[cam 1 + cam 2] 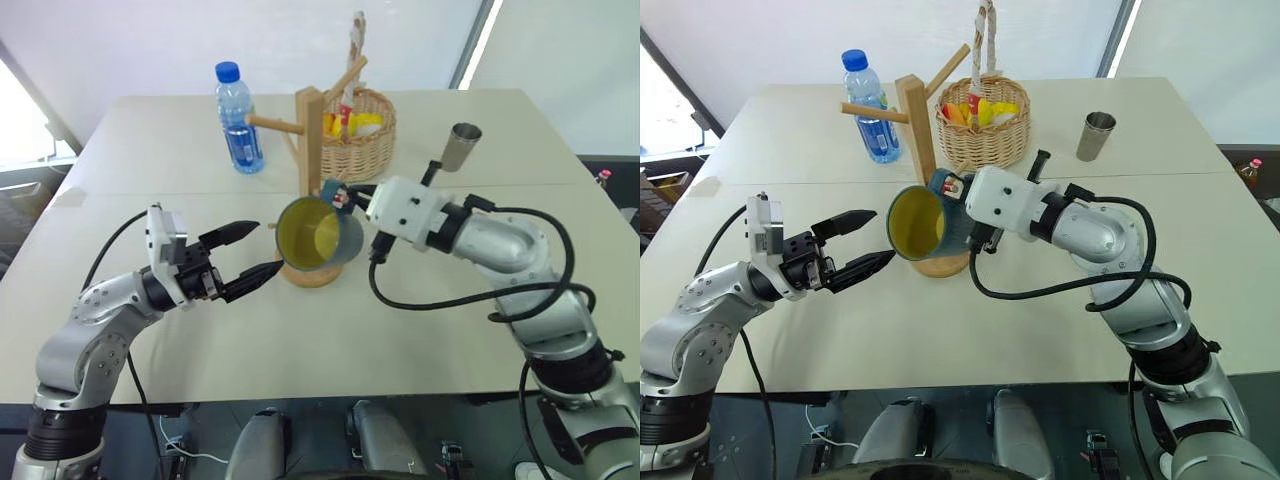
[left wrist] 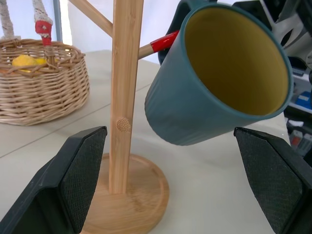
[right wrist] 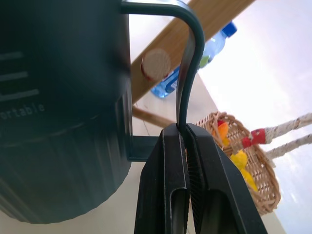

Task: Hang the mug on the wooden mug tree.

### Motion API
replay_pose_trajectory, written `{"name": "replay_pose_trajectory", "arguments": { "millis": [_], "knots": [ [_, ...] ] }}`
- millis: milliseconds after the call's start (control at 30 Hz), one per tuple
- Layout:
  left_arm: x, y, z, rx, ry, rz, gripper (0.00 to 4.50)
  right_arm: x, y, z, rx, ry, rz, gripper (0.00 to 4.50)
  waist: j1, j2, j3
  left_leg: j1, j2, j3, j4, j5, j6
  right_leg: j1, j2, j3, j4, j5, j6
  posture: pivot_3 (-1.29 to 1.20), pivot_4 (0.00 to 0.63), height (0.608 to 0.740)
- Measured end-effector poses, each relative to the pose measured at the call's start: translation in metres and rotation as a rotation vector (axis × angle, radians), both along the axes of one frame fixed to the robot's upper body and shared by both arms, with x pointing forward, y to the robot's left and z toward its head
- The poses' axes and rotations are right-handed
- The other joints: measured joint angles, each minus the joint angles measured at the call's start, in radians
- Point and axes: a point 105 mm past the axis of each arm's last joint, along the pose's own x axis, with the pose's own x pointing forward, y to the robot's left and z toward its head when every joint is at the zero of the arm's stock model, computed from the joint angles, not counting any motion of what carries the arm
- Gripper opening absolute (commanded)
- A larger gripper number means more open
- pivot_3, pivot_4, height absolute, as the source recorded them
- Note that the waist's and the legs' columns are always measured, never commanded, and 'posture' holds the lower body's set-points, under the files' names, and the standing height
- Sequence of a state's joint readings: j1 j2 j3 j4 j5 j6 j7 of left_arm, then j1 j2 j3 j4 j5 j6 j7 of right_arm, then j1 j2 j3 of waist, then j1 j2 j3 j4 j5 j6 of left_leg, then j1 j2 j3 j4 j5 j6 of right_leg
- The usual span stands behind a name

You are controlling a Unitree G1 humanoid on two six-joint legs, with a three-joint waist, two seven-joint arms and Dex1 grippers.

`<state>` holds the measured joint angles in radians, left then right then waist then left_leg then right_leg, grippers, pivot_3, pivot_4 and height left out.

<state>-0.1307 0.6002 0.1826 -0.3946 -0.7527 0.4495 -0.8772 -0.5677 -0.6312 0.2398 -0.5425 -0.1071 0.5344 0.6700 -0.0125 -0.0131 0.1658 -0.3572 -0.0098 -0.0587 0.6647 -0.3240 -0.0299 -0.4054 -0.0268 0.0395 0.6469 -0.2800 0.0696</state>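
Right wrist view gives the close detail: the right gripper [image 3: 185, 146] has its fingers pinched tight on the thin loop handle of the mug [image 1: 318, 235], a peg end showing through the loop. Head views show the teal mug tipped sideways, yellow-green inside facing the left gripper [image 1: 252, 252], held against the mug tree [image 1: 311, 140] near the tabletop's [image 1: 300, 330] middle. Left fingers spread wide, holding nothing. The tree's base is partly hidden behind the mug.

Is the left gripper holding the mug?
No. The left gripper is open beside the mug; the right gripper pinches its handle.
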Motion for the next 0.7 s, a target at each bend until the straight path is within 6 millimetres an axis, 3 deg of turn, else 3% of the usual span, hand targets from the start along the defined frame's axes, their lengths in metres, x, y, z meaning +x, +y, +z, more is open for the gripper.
{"name": "replay_pose_trajectory", "arguments": {
  "millis": [33,133,233,367,500,600,700],
  "knots": [
    [0.000,0.000,0.000,0.000,0.000,0.001,4.50,0.000,0.000,0.000,0.001,0.001,-0.003,0.02,0.000,0.000,0.000,0.000,0.000,0.000,0.000,0.000,0.000,0.000,0.000,0.000,0.000,0.000,0.000,0.00,0.150,0.740],
    [0.000,0.000,0.000,0.000,0.000,0.003,4.50,0.001,0.001,0.001,0.008,-0.003,-0.005,0.89,-0.001,0.000,0.000,0.000,0.000,0.000,0.000,0.000,0.000,0.000,0.000,0.000,0.000,0.000,0.000,0.00,0.150,0.740],
    [0.000,0.000,0.000,0.000,0.000,0.004,4.50,0.001,0.002,0.002,0.016,-0.013,-0.008,2.37,-0.001,0.000,0.000,0.000,0.000,0.000,0.000,0.000,0.000,0.000,0.000,0.000,0.000,0.000,0.000,0.00,0.150,0.740],
    [0.001,0.000,0.000,0.001,0.000,0.007,4.50,0.001,-0.010,0.009,0.002,-0.042,-0.026,2.37,0.001,0.000,0.000,0.000,0.000,0.000,0.000,0.000,0.000,0.000,0.000,0.000,0.000,0.000,0.000,0.00,0.150,0.740],
    [0.003,0.006,-0.003,-0.010,0.015,0.039,4.50,-0.001,-0.044,0.016,0.073,-0.026,-0.083,2.37,0.003,0.000,0.000,0.000,0.000,0.000,0.000,0.000,0.000,0.001,0.000,0.000,-0.002,0.000,0.000,0.00,0.150,0.740],
    [0.008,0.022,-0.011,-0.036,0.052,0.115,4.50,-0.005,-0.069,0.010,0.207,0.033,-0.119,2.37,0.000,-0.001,0.000,0.000,0.000,0.000,-0.002,0.000,0.000,0.001,0.000,0.000,-0.002,0.000,0.000,0.00,0.150,0.740],
    [0.013,0.042,-0.030,-0.067,0.118,0.229,4.50,0.001,-0.104,-0.018,0.457,0.141,-0.226,2.37,-0.002,-0.001,0.000,0.001,0.001,0.000,-0.002,0.000,0.000,0.001,0.000,0.000,-0.001,0.000,0.000,0.00,0.150,0.740]
  ]
}}
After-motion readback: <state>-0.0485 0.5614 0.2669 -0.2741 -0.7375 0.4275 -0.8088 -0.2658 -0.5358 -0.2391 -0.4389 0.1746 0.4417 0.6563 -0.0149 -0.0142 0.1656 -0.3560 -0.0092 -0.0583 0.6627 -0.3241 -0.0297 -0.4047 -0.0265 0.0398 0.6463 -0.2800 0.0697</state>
